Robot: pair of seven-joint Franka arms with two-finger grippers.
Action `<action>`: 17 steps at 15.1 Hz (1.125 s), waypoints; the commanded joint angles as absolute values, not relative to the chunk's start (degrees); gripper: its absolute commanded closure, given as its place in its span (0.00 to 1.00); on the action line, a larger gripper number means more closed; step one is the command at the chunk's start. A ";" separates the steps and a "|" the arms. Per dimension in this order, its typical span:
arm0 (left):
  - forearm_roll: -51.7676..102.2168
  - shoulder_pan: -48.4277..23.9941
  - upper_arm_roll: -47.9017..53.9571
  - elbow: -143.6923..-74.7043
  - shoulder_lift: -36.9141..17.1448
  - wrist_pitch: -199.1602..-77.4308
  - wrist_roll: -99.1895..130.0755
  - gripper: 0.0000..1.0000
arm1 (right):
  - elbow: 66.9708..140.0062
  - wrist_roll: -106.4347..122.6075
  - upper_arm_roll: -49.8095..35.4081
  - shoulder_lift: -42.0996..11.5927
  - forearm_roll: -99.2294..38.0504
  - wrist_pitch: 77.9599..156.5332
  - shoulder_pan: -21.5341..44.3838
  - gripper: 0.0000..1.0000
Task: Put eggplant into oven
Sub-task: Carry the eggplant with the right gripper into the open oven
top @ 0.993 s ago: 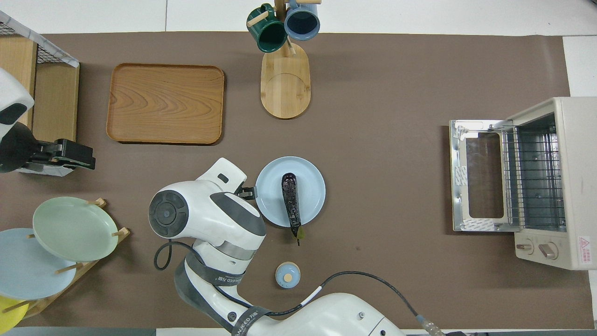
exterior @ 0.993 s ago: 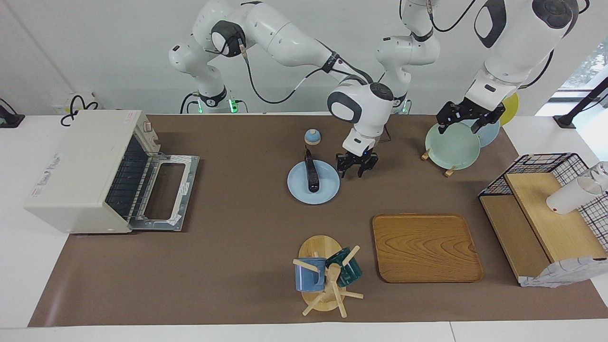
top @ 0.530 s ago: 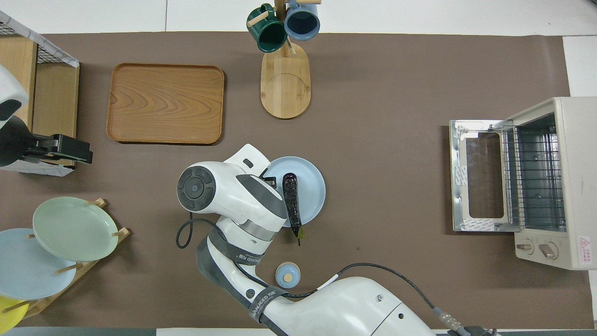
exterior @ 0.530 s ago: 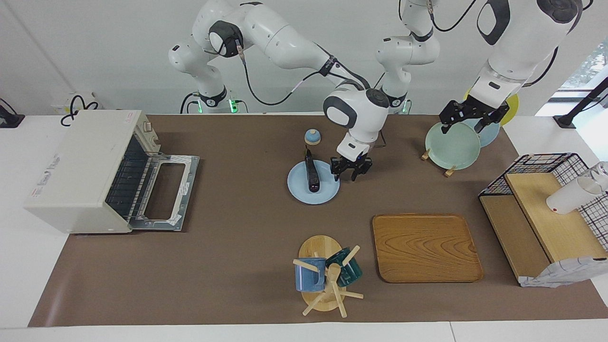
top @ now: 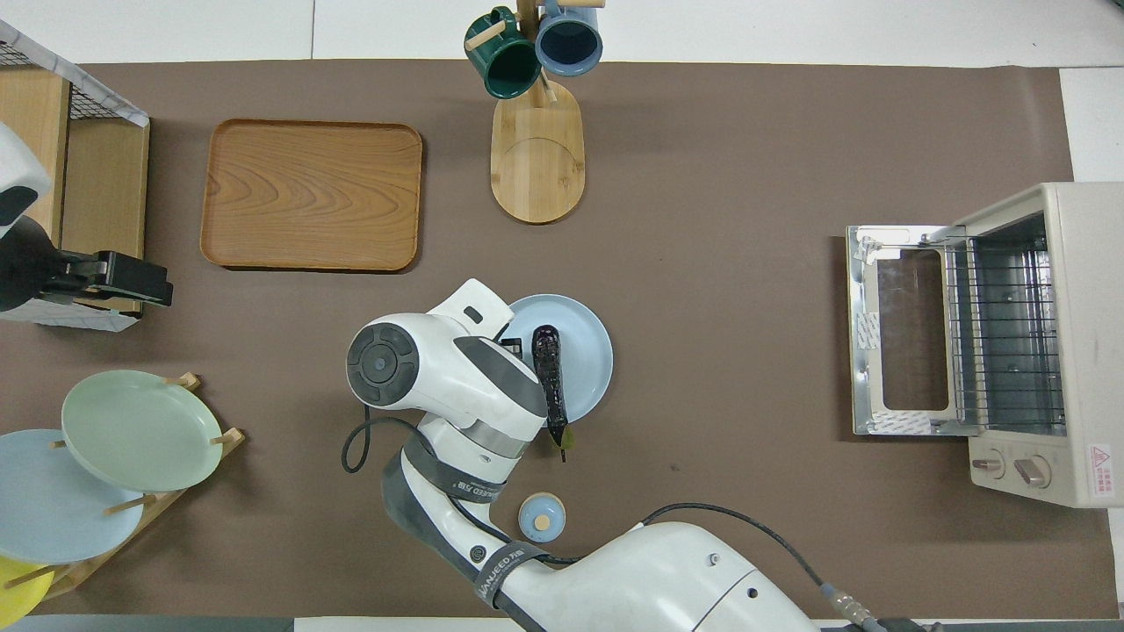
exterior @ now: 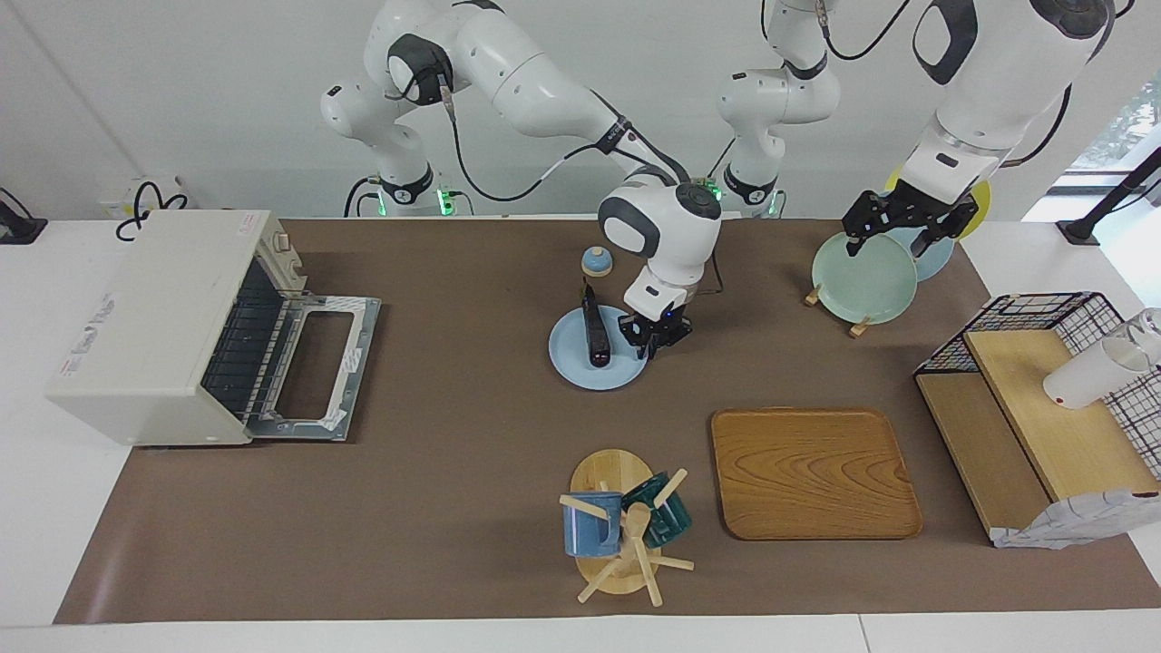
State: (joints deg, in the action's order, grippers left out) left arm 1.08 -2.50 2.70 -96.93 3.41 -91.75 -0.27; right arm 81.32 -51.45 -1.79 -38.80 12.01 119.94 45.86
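A brown mat covered the desk point(exterior: 453, 508). In the facing view, the eggplant point(exterior: 594, 333) lay on a blue plate point(exterior: 580, 363) at centre; the right pincer point(exterior: 655, 336), closing, hung over the plate's rim. The left pincer point(exterior: 907, 222), open, hovered upper right.

In the overhead view, the oven point(top: 1045, 342) stood open at the right edge.

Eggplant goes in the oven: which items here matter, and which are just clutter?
Matter: eggplant on blue plate; oven, door open; right gripper, closing beside the eggplant.
Clutter: wooden tray, mug tree, plate rack, wire shelf, small lid; left gripper waits.
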 commanded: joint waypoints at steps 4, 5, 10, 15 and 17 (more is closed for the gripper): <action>0.00 -1.58 3.08 -96.59 3.16 -91.93 -0.62 0.00 | 84.02 -52.12 -2.11 -36.83 10.02 120.42 45.18 1.00; 0.00 -1.23 3.16 -96.50 3.16 -91.93 -0.70 0.00 | 83.94 -52.03 -1.94 -35.70 10.19 118.76 45.18 1.00; 0.00 -0.18 3.52 -96.50 3.16 -91.85 -0.79 0.00 | 84.46 -49.41 -1.58 -30.07 11.07 108.92 42.63 1.00; 0.00 -0.18 3.25 -96.50 3.34 -91.93 -0.70 0.00 | 93.13 -41.33 -1.58 -21.12 12.65 106.96 36.41 1.00; 0.00 -0.18 3.16 -96.50 3.34 -91.93 -0.62 0.00 | 101.82 -34.84 -1.58 -14.19 12.83 109.23 32.10 1.00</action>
State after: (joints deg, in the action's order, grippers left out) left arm 1.08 -0.99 2.68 -96.93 3.42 -91.75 -0.27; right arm 89.75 -40.66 -1.27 -23.71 12.10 106.03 36.24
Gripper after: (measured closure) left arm 0.000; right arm 0.974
